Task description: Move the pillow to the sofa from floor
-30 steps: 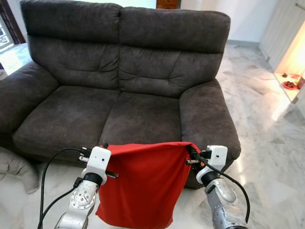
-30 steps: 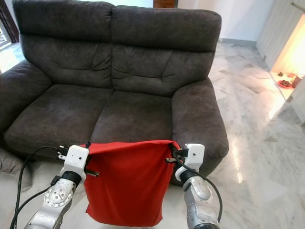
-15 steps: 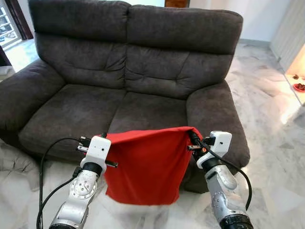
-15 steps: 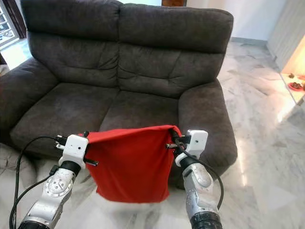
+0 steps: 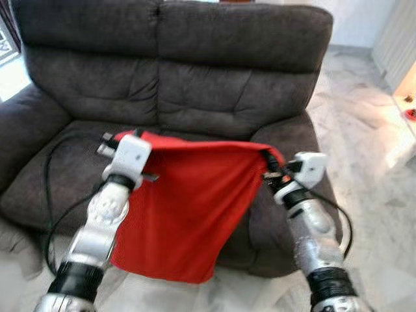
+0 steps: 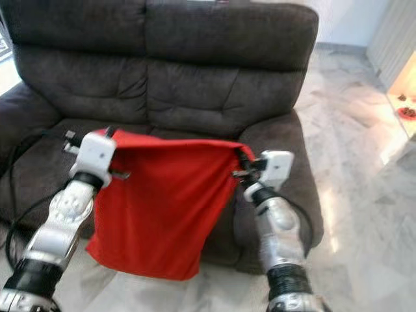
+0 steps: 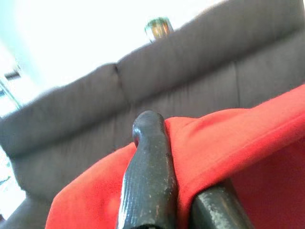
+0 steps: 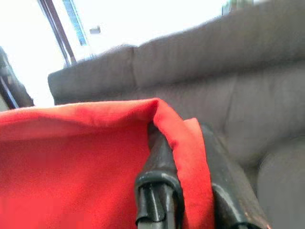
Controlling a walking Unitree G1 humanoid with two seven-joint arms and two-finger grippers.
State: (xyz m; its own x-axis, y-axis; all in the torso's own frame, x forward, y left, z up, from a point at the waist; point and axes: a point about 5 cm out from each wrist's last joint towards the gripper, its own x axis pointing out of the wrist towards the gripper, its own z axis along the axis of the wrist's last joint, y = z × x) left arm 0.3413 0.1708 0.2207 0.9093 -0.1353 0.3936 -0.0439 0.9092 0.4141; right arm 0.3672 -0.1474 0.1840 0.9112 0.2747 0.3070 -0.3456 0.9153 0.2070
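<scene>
We note the pillow (image 5: pixel 188 208) now raised higher than a second ago, hanging over the sofa (image 5: pixel 214 84) seat front at 12 o'clock; left end effector (image 5: pixel 120 138) and right end effector (image 5: pixel 272 164) each pinch a top corner, release pending

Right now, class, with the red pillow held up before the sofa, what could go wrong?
1. The left end effector and right end effector pinch only the red pillow's top corners, so the fabric might slip free.
2. Its lower edge hangs below the sofa seat front and may catch there.
</scene>
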